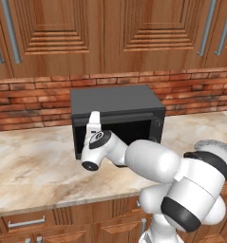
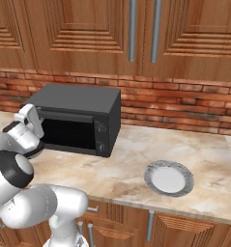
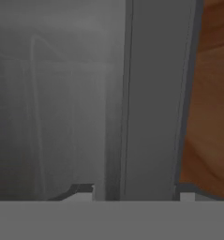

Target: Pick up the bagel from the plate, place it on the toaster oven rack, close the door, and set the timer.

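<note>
Hand (image 1: pixel 93 124) hard against the toaster oven's (image 2: pixel 78 103) upper front edge, fingers' state unreadable; plate (image 2: pixel 168 178) empty, and a skewed push could shove the oven along the table (image 2: pixel 122 169).

Left base view: looks forward and slightly down from behind the arm's left side; the toaster oven (image 1: pixel 116 118) sits centre frame, the plate (image 1: pixel 218 149) at the right edge. Right base view: same counter (image 2: pixel 131 166) from the other side, oven (image 2: pixel 73 118) left of centre, plate (image 2: pixel 169 178) lower right. Both share oven, brick wall (image 2: pixel 184 106) and upper cabinets (image 1: pixel 110 33). Hand view: very close, rolled sideways, facing a grey oven surface and a strip of wood.
</note>
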Available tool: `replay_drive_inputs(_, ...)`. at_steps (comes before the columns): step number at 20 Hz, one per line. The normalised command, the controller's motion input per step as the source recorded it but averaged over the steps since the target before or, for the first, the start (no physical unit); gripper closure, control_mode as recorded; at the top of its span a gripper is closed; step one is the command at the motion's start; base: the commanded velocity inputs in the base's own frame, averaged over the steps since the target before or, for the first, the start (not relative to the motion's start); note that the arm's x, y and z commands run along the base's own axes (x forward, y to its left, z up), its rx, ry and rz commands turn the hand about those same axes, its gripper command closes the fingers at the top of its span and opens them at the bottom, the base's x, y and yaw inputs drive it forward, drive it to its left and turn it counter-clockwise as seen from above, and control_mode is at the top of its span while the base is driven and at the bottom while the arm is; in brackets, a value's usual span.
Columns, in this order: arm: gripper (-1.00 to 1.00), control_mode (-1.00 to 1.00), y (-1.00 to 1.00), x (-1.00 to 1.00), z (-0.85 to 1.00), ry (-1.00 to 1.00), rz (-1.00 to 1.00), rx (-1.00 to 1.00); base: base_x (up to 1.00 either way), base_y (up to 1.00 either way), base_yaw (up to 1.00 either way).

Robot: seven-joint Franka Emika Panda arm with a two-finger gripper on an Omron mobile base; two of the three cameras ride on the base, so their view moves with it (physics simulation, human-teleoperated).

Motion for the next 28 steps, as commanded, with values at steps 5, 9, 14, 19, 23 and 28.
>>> replay_drive_inputs(5,-1.0,-1.0,0.0,0.2,0.14,0.0,0.0,0.0,0.0,0.0,0.0)
replay_drive_inputs(9,-1.0,-1.0,0.0,0.04,0.27,0.0,0.0,0.0,0.0,0.0,0.0)
replay_drive_inputs(14,-1.0,-1.0,0.0,0.04,0.28,0.0,0.0,0.0,0.0,0.0,0.0)
replay_drive_inputs(19,-1.0,-1.0,0.0,0.0,0.11,0.02,0.0,0.0,0.0,0.0,0.0)
replay_drive_inputs(23,-1.0,-1.0,0.0,-0.08,0.09,0.05,0.0,0.0,0.0,0.0,0.0)
replay_drive_inputs(28,-1.0,-1.0,0.0,-0.26,0.01,0.07,0.0,-0.01,0.0,0.0,0.0)
